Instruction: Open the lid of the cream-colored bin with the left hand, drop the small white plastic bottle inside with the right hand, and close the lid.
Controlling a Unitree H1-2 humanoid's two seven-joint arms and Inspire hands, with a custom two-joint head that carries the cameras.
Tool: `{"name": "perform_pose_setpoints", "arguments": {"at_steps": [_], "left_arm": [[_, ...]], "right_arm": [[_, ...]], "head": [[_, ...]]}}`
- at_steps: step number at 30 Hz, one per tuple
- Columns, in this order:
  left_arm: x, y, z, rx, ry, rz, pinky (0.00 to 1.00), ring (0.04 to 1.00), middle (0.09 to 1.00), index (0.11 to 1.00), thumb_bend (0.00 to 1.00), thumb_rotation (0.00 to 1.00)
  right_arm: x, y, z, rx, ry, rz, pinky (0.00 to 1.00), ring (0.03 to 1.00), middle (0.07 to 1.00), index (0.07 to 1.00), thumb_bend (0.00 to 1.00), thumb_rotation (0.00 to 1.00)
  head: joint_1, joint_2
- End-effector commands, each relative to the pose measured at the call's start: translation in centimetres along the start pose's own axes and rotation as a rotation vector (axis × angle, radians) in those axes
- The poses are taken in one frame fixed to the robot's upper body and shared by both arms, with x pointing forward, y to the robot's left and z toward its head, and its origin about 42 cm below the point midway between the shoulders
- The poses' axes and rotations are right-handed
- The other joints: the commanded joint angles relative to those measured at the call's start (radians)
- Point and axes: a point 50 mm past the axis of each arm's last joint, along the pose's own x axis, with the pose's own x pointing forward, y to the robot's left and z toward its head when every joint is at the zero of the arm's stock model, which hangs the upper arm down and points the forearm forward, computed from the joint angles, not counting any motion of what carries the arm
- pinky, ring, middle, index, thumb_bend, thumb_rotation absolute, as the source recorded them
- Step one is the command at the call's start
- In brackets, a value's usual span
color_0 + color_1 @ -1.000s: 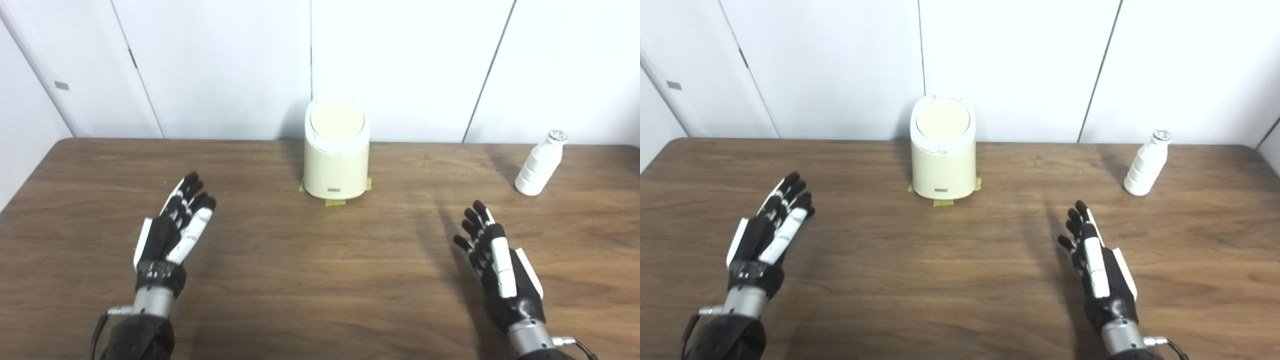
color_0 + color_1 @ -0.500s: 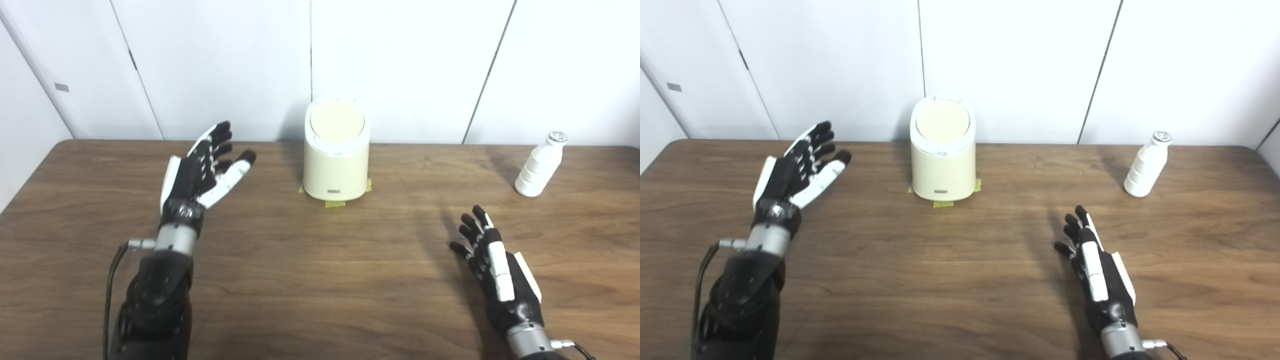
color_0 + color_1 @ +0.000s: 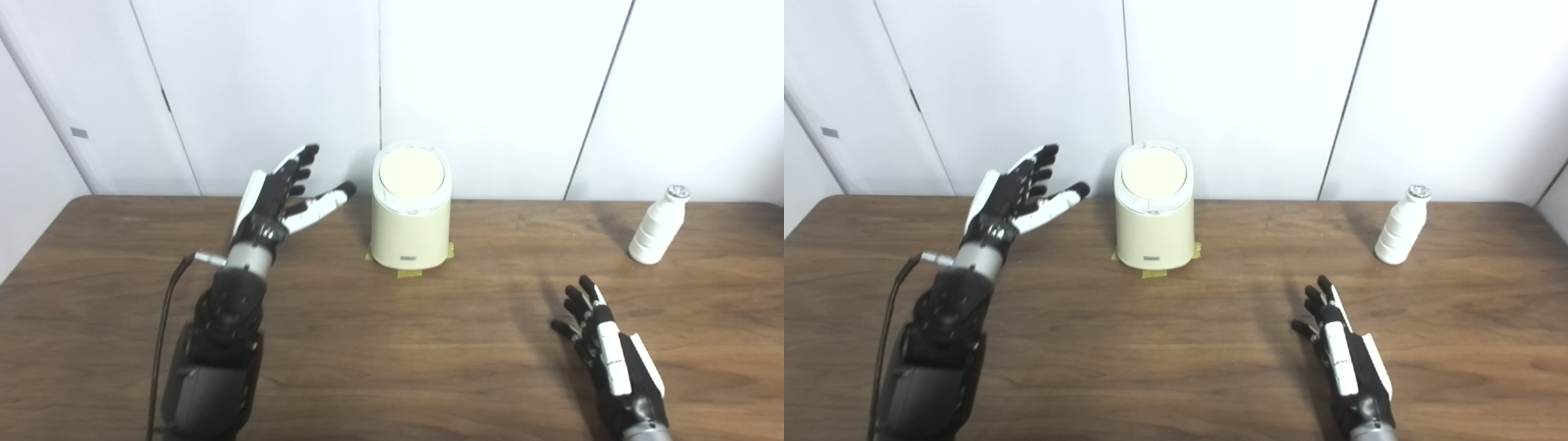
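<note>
Nothing is done yet: the cream-colored cylindrical plastic bin [image 3: 410, 214] stands at the far middle of the brown wooden worktop [image 3: 392, 367], its round lid [image 3: 411, 173] shut. The left hand [image 3: 278, 196] hovers just left of it, fingers [image 3: 331, 199] spread and empty; the right hand [image 3: 612, 361] hovers open near the front (well apart from the small white ribbed plastic bottle [image 3: 658, 226], upright at the far right)

The left hand [image 3: 278, 199] is black with a white plate over its back and a white-shelled thumb ending in a black tip. A silver metal wrist cuff [image 3: 248, 260] with a small side plug joins it to a bulky black forearm [image 3: 217, 361], along which a thin dark cable [image 3: 160, 343] runs. The right hand [image 3: 609, 361] matches: black fingers, white shells.
</note>
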Motion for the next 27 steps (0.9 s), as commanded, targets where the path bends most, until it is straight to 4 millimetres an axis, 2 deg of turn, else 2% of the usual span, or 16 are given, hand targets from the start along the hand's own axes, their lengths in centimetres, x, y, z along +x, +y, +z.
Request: {"name": "perform_pose_setpoints", "arguments": {"at_steps": [1,8,15,19,27], "left_arm": [[1.8,0.6,2.9,0.047,-0.066,0.017,0.82,0.889,0.92,0.936,0.76,0.43],[4.2,-0.7,4.0,0.078,-0.05,-0.016,0.78,0.883,0.922,0.932,0.8,0.43],[6.9,-1.5,5.3,0.098,-0.025,-0.093,0.79,0.903,0.95,0.953,0.78,0.4],[8.5,-1.5,6.6,0.146,-0.013,-0.151,0.81,0.925,0.977,0.98,0.77,0.38],[10.2,-1.9,8.4,0.189,0.01,-0.207,0.88,0.963,0.997,1.0,0.78,0.31]], "right_arm": [[-1.1,0.0,-0.4,-0.01,-0.007,-0.002,0.86,0.958,0.953,1.0,0.53,1.0],[-1.1,0.3,-0.9,-0.005,-0.004,0.006,0.87,0.965,0.961,1.0,0.53,1.0],[-1.1,0.5,-1.4,-0.005,-0.007,0.018,0.87,0.965,0.972,1.0,0.51,1.0],[-1.2,0.7,-1.5,0.015,-0.002,0.014,0.88,0.964,0.974,1.0,0.51,1.0],[-1.5,1.2,-1.6,0.035,0.004,0.01,0.9,0.971,0.971,1.0,0.52,1.0]], "head": [[-0.002,-0.007],[-0.014,-0.03],[-0.021,-0.043],[-0.025,-0.043],[-0.036,-0.037]]}}
